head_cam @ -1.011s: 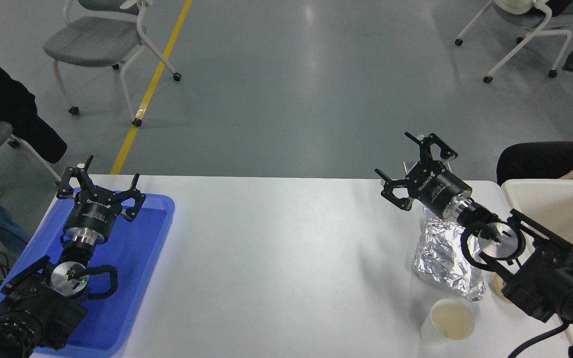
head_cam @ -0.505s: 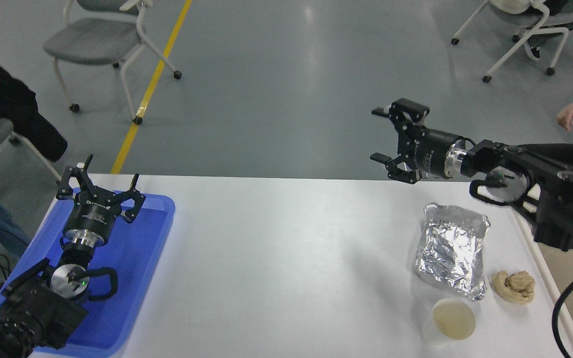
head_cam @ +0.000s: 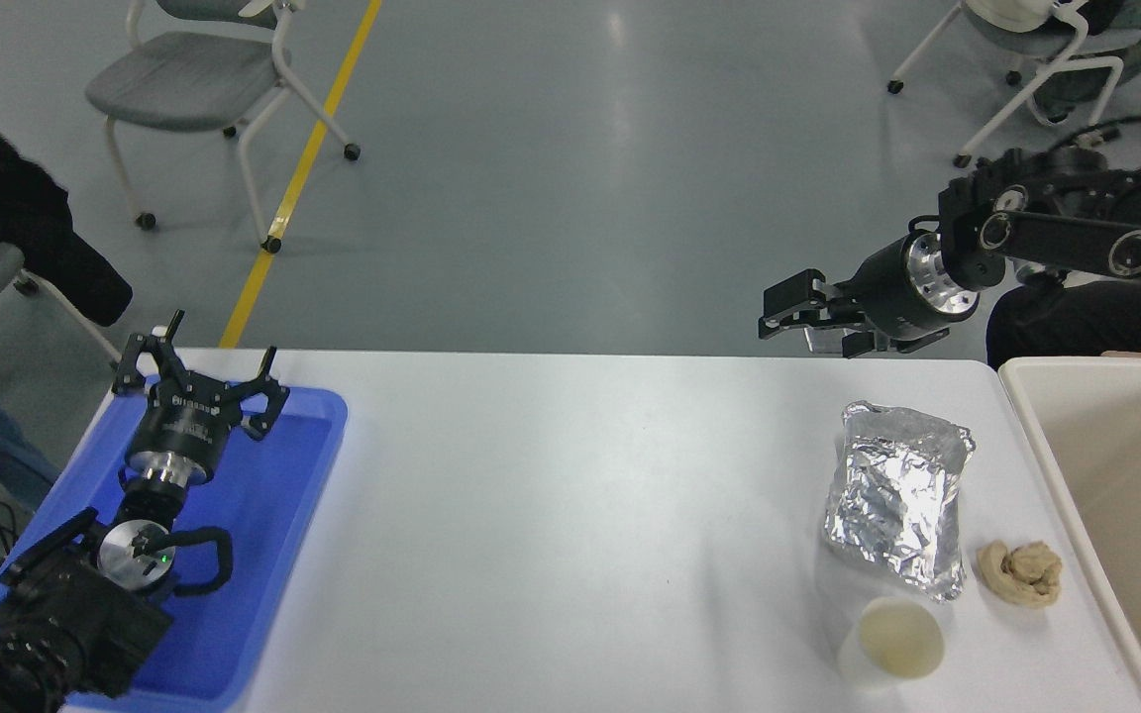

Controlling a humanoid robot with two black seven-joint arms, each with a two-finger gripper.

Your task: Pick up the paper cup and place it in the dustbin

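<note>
The right gripper hung beyond the table's far edge; foil packet, lump and paper cup lay nearer, dustbin rightward.

dustbin running off the right edge | left arm getting cropped bottom-left | right gripper jaws looking too edge-on to tell

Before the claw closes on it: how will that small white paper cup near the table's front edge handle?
The small white paper cup looks thin-walled, so a hard squeeze would likely crush it. It stands upright and seems to hold nothing solid, so it is probably light and apt to tip or slide if nudged. The crumpled silver foil packet sits close behind, so a sideways push may bump it.
</note>
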